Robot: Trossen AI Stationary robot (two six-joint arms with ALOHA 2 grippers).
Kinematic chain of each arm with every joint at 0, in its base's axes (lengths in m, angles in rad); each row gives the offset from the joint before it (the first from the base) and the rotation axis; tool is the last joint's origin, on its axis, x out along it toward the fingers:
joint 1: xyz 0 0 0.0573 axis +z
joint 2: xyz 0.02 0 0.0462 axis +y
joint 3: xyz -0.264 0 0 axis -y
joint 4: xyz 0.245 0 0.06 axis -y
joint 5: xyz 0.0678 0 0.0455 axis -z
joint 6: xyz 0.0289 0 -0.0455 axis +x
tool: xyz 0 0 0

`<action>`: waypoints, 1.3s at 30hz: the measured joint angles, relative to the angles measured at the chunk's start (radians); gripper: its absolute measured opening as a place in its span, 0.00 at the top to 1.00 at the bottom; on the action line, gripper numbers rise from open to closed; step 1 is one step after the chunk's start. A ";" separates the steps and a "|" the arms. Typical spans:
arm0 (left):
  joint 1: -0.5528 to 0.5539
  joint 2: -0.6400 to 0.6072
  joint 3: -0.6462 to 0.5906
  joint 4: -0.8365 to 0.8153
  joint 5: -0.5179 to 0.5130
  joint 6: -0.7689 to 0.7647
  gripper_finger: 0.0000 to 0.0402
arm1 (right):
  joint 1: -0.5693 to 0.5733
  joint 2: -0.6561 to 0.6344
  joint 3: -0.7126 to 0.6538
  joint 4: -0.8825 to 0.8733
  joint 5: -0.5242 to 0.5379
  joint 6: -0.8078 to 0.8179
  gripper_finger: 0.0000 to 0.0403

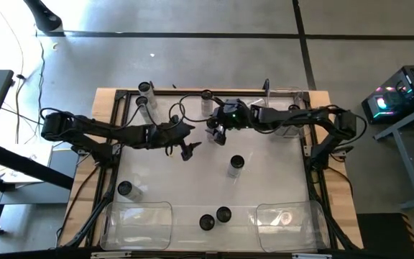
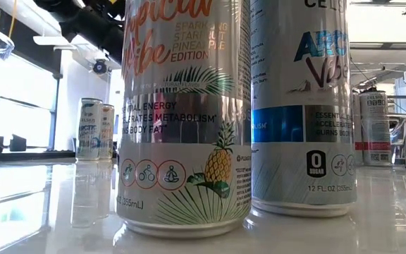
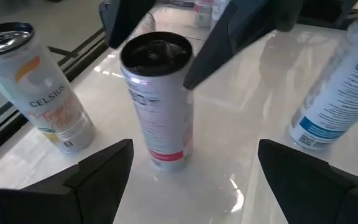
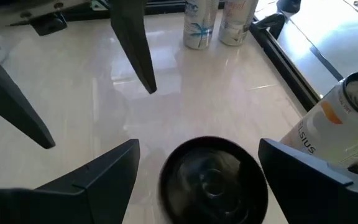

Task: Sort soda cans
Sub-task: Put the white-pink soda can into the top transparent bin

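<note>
My left hand (image 3: 194, 152) is wide open and holds nothing. A soda can with a dark top (image 3: 157, 106) stands up straight on the white table (image 1: 185, 187), just in front of my two left fingers. They are not touching it.

My right hand (image 4: 199, 146) is wide open too, and it holds nothing. It hangs over that same can, I think, with one finger on each side of the round dark top. From above I cannot see this can well, because my right hand covers it.

An orange Celsius can (image 3: 39, 93) stands near it on one side. A can with a blue band (image 3: 344, 81) stands on the other side.

Both my arms reach in toward the middle of the table, at the back half. My two hands are close to each other there.

More cans stand around the table. One lone can (image 1: 236, 164) is near the middle. Another can (image 1: 124, 188) is over on the left, near the front. Two back cans (image 1: 144, 94) stand close together in the back left corner.

At the front edge stand a pineapple can (image 2: 185, 120) and an Arctic can (image 2: 303, 106), side by side. They sit between the left clear bin (image 1: 136, 223) and the right clear bin (image 1: 290, 219).
</note>
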 joint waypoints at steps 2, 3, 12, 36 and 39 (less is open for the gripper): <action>-0.006 0.000 0.000 0.002 -0.003 0.000 0.15 | 0.000 -0.015 0.000 0.001 0.010 0.000 0.19; -0.007 0.000 0.000 0.002 -0.004 -0.001 0.15 | 0.001 -0.019 0.000 0.002 0.024 0.000 0.19; -0.012 0.000 0.000 0.002 -0.021 0.000 0.15 | -0.002 0.020 -0.001 -0.052 0.020 0.000 0.19; -0.024 0.000 0.000 0.002 -0.029 -0.026 0.15 | -0.108 -0.465 -0.015 -0.516 0.328 0.100 0.42; -0.024 0.000 0.000 0.012 -0.029 -0.026 0.15 | -0.164 -0.590 -0.060 -0.622 0.404 0.144 0.42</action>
